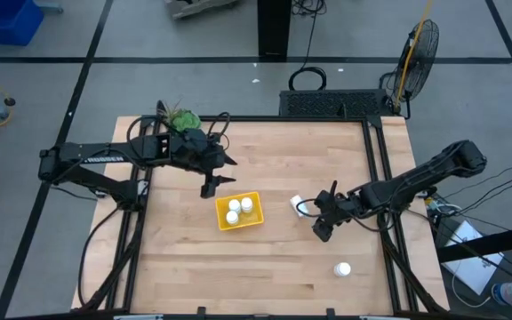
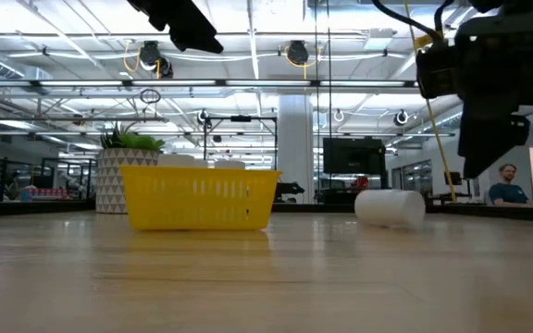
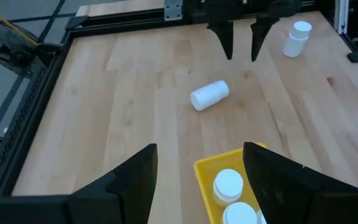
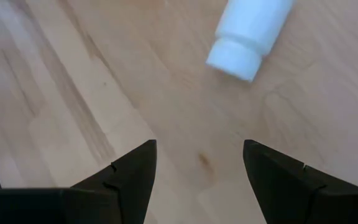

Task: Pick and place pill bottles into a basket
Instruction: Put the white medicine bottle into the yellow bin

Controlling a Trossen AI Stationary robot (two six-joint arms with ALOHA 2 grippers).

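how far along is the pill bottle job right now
Done: three pill bottles sit in the yellow basket. In hand: nothing is gripped; the right pincer hangs open beside a bottle lying on its side, likely next. Left: that bottle plus an upright bottle near the table's front right. The left pincer is open above the basket's far side.

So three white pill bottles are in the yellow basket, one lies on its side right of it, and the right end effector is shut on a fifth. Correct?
Not quite. The right end effector is open and empty, as the right wrist view shows. The fifth small white pill bottle stands alone near the table's front edge. The rest holds: three bottles in the shallow yellow plastic basket, one lying bottle to its right.
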